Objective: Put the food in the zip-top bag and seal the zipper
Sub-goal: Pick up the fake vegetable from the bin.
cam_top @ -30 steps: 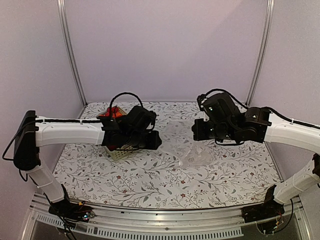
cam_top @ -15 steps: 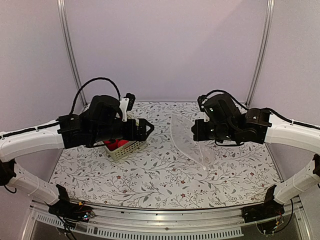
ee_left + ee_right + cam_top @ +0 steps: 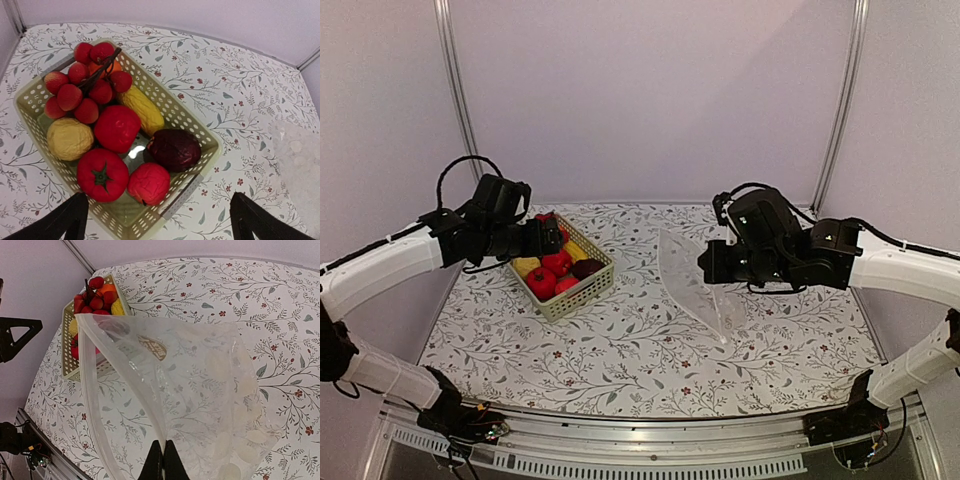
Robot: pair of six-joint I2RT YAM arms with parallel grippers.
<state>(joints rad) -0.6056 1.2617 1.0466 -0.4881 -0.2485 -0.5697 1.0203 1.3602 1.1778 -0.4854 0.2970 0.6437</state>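
The food lies in a pale green basket (image 3: 582,292): a red tomato (image 3: 102,175), a second round red fruit (image 3: 148,183), a dark maroon one (image 3: 174,149), yellow ones (image 3: 70,138) and a bunch of small red fruits (image 3: 82,82). My left gripper (image 3: 542,238) (image 3: 161,222) hovers open above the basket with nothing between its fingers. To the right, my right gripper (image 3: 708,266) (image 3: 163,454) is shut on the edge of the clear zip-top bag (image 3: 692,282) (image 3: 200,390) and holds it up off the table. The zipper (image 3: 88,385) curves as a whitish strip, and the mouth gapes toward the basket.
The floral table cloth (image 3: 640,360) covers the whole table. A purple back wall and two metal posts (image 3: 460,100) close in the far side. The bag's crinkled corner (image 3: 300,165) shows at the right of the left wrist view.
My left gripper has opened and drawn back left from the bag to above the basket. The bag still hangs spread from my right gripper.
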